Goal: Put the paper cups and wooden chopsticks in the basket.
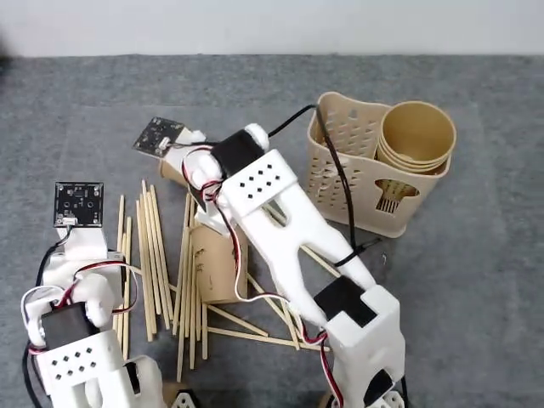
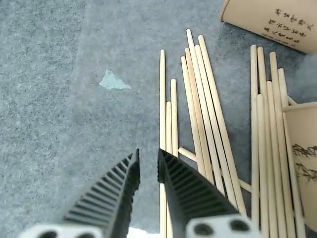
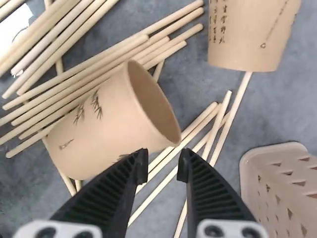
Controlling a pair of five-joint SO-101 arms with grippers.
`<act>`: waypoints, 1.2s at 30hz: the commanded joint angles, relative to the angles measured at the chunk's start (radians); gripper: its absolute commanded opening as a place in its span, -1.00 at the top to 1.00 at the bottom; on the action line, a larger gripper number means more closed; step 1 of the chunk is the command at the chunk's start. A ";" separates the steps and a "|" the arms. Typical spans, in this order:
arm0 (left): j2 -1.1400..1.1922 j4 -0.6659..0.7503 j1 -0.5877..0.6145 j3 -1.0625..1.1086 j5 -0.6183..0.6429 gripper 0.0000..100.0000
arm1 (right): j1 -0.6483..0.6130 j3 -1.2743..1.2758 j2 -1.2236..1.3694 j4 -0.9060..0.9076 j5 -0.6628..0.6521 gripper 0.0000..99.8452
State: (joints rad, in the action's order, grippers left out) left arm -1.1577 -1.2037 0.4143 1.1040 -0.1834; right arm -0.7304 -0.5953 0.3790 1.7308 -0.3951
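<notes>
Currently hovering at the middle of the table (image 1: 476,280) with the right gripper (image 3: 162,161) released and empty, just over a paper cup (image 3: 109,124) lying sideways across loose chopsticks (image 3: 74,74). Near the front left corner, left gripper (image 2: 148,158) slightly parted, empty, above more chopsticks. Already in the basket (image 1: 340,161) toward the right edge: stacked cups (image 1: 416,136).

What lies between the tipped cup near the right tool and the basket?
A few loose chopsticks on grey mat, nothing else; the right wrist view shows it.
</notes>
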 commanded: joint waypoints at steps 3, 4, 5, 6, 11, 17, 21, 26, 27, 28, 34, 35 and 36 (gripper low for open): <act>0.008 0.018 0.002 -0.010 -0.002 0.87 | -0.050 -0.020 -0.062 0.004 0.000 0.74; 0.008 0.018 0.002 -0.010 -0.002 0.87 | -0.061 -0.018 -0.062 -0.001 0.000 0.74; 0.008 0.018 0.002 -0.010 -0.002 0.87 | -0.068 -0.018 -0.061 -0.002 0.002 0.74; 0.008 0.018 0.002 -0.010 -0.002 0.87 | -0.076 -0.018 -0.050 -0.002 0.002 0.74; 0.008 0.018 0.002 -0.008 -0.002 0.87 | -0.093 -0.021 0.050 -0.031 0.020 0.74; 0.009 0.018 0.002 -0.007 -0.002 0.87 | -0.054 -0.023 0.127 -0.061 0.037 0.67; 0.005 0.018 0.000 0.001 -0.002 0.87 | -0.054 -0.023 0.136 -0.053 0.034 0.72; 0.005 0.018 0.000 0.001 -0.002 0.87 | -0.050 -0.025 0.114 -0.038 0.034 0.71; 0.005 0.018 0.000 0.001 -0.002 0.87 | -0.048 -0.025 0.107 -0.028 0.034 0.68; 0.005 0.018 0.000 0.001 -0.002 0.87 | -0.047 -0.025 0.099 -0.022 0.034 0.67; 0.005 0.018 0.000 0.001 -0.002 0.87 | 0.012 -0.025 0.033 -0.018 0.034 0.65; 0.005 0.018 0.000 0.001 -0.002 0.87 | 0.018 -0.025 0.024 -0.018 0.034 0.65; 0.005 0.018 0.000 0.001 -0.002 0.87 | 0.021 -0.025 0.016 -0.018 0.034 0.65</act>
State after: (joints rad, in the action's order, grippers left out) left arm -1.1577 -1.2037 0.4143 1.1147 -0.1834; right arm -0.7319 -0.5953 0.5002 1.6970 -0.3690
